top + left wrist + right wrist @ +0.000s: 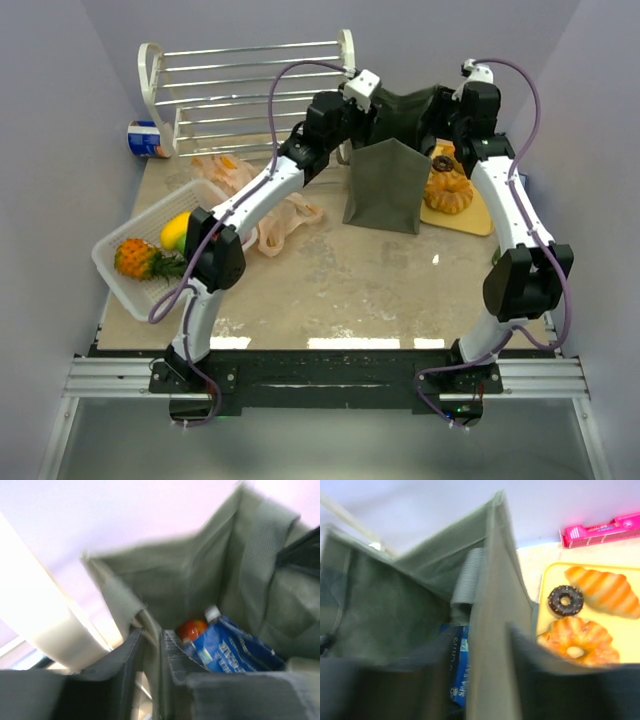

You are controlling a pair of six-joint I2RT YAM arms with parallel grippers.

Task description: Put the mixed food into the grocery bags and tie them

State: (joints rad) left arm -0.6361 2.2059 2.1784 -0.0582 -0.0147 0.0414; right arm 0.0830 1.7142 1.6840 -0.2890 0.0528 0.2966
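Though walls of the dark olive-green boxy fabric tote (pixel 385 190) run between both jaw pairs, the right gripper gapes; whether the left gripper pinches is unclear.

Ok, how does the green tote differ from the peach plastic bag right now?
The green tote stands upright and boxy; the peach plastic bag lies slack and crumpled. The tote is opaque fabric; the plastic bag is thin and translucent. The tote's rim sits between the fingers of the left gripper and the right gripper; neither touches the plastic bag. Both rest on the table.
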